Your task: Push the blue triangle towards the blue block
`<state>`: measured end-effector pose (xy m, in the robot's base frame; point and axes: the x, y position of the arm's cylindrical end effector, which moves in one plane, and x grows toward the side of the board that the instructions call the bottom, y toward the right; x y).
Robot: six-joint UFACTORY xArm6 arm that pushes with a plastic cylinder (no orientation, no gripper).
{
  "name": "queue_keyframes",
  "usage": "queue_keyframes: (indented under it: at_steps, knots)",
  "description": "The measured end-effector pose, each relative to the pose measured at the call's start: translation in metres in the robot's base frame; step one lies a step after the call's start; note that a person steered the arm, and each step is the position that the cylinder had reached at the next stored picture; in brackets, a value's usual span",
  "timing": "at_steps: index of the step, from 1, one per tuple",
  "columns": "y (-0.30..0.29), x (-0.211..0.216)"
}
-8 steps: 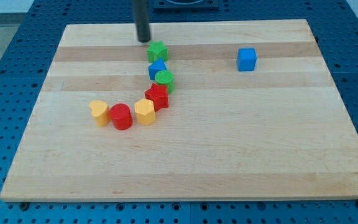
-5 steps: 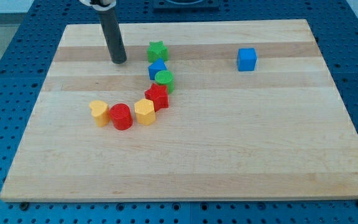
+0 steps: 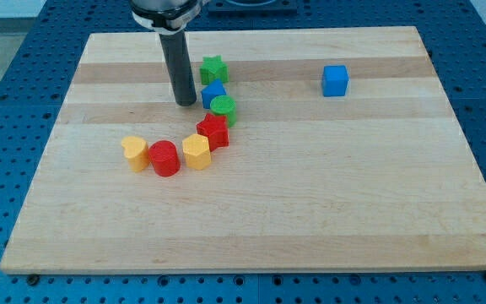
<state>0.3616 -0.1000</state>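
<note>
The blue triangle [image 3: 213, 92] lies near the board's upper middle, between a green star [image 3: 214, 69] above it and a green cylinder [image 3: 223, 108] below it. The blue block [image 3: 335, 80], a cube, sits alone toward the view's upper right. My tip [image 3: 186, 102] rests on the board just left of the blue triangle, a small gap apart, at about the height of the triangle's lower edge.
A red star [image 3: 213, 131], a yellow block [image 3: 197, 152], a red cylinder [image 3: 165, 158] and a yellow heart [image 3: 134, 153] curve down to the view's left from the green cylinder. The wooden board [image 3: 310, 194] lies on a blue perforated table.
My tip has moved from above the green star, out to the left, then down and right to just beside the blue triangle. No block has moved.
</note>
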Motion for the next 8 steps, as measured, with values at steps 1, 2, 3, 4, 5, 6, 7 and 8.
queue_keyframes:
  at_steps: [1, 2, 3, 4, 5, 6, 7, 8]
  knots:
    - [0.03, 0.0]
    - [0.071, 0.0]
    - [0.113, -0.002]
    - [0.161, -0.009]
    - [0.201, -0.015]
    - [0.202, -0.012]
    - [0.192, 0.002]
    - [0.146, 0.064]
